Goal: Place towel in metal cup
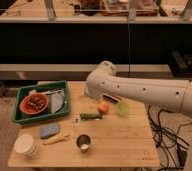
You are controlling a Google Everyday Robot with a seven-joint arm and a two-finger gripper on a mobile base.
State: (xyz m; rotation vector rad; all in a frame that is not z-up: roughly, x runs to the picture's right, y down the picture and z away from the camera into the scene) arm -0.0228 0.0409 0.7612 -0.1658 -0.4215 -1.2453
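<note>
The towel (pixel 57 101), a pale grey-white cloth, lies in the right part of the green tray (pixel 39 117) at the table's left. The metal cup (pixel 83 142), small and shiny with a dark inside, stands upright near the table's front edge, about at the middle. My white arm (pixel 139 92) reaches from the right over the back middle of the table, ending near the tray's right side. My gripper shows just below the arm's end and is part open. The arm is well above and behind the metal cup.
A red bowl (pixel 33 103) with food sits in the tray. A blue-grey pad (pixel 49 131), a yellow piece (pixel 56 139) and a white cup (pixel 25 145) lie front left. A green vegetable (pixel 90 116), an orange fruit (pixel 104 107) and a translucent green cup (pixel 122 108) sit mid-table.
</note>
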